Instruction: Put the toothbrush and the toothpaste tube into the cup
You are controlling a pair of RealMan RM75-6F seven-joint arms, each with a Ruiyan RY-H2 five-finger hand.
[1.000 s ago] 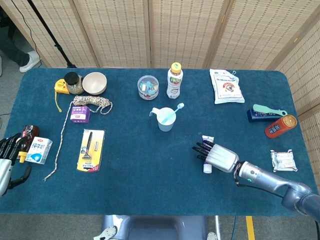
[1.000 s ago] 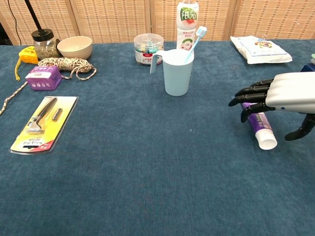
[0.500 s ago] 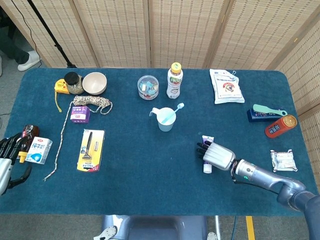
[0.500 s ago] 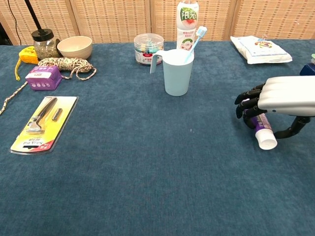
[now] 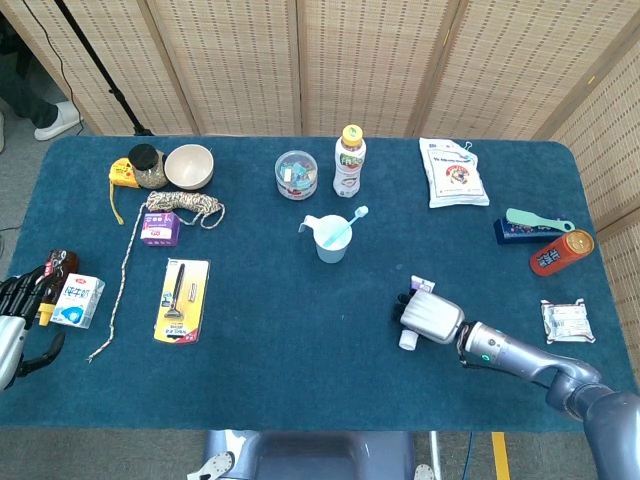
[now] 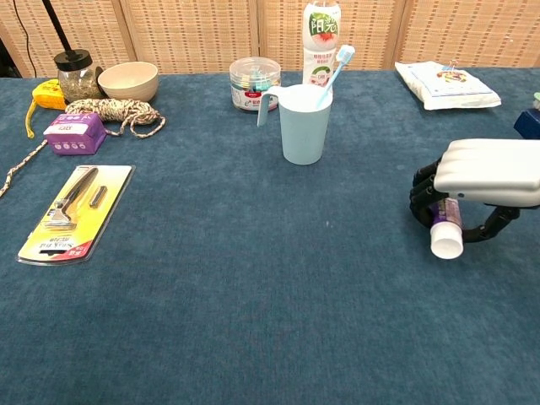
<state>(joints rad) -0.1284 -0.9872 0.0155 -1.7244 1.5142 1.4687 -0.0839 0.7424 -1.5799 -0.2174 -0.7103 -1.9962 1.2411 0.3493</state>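
A pale blue cup [image 5: 331, 242] [image 6: 305, 126] stands upright mid-table. The blue toothbrush [image 5: 351, 221] [image 6: 336, 72] leans inside it, head up to the right. The purple toothpaste tube [image 5: 408, 338] [image 6: 446, 240] lies on the cloth to the front right of the cup, white cap toward me. My right hand [image 5: 431, 314] [image 6: 486, 171] lies over the tube, fingers curled down on one side and thumb on the other, gripping it. My left hand [image 5: 14, 318] hangs at the table's left edge, holding nothing, fingers apart.
Behind the cup stand a drink bottle [image 5: 349, 160] and a round clear tub [image 5: 297, 174]. A razor pack [image 5: 181, 299], purple box [image 5: 160, 228], rope [image 5: 185, 205] and bowl [image 5: 189, 166] lie left. A milk carton [image 5: 77, 300] sits by my left hand. A snack bag [image 5: 453, 172] and orange can [image 5: 560, 251] lie right.
My right hand has come down over the toothpaste tube and its fingers have curled around it. The tube's cap end has shifted slightly left. The left hand has not moved.
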